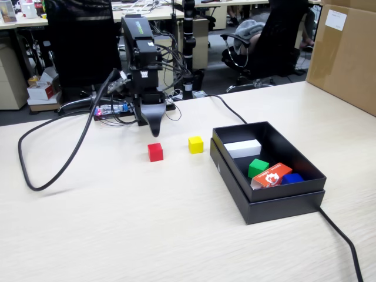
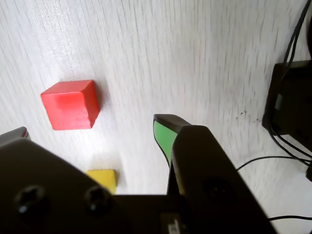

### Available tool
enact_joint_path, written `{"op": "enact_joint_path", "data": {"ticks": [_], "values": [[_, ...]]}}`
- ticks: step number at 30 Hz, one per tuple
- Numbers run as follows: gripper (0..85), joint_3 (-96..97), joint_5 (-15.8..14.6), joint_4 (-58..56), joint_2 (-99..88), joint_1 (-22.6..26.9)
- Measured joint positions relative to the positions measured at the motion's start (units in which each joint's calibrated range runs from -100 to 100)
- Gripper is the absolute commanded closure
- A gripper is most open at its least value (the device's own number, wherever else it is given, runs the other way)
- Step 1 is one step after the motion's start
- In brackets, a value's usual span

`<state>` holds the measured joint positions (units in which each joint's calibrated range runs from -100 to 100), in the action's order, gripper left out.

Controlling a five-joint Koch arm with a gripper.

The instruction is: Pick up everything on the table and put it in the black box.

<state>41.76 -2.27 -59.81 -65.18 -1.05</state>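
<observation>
Green cube (image 1: pixel 257 167) already lies in the black box (image 1: pixel 305 165); red cube (image 1: pixel 155 151) and yellow cube (image 1: pixel 195 144) wait outside it, the gripper (image 1: pixel 155 130) empty above red, its spread unclear.

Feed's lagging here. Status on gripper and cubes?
Gripper above table, empty; jaw state unclear. Green cube in black box. Red cube and yellow cube on table. Nothing blocking.
</observation>
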Motion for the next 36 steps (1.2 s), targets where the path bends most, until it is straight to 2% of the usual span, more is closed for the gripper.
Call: {"op": "enact_joint_path", "data": {"ticks": [22,36], "values": [[36.4,-0.1,1.5,11.9,15.9,-1.6],[43.5,-0.1,2.8,15.5,22.8,-1.9]]}}
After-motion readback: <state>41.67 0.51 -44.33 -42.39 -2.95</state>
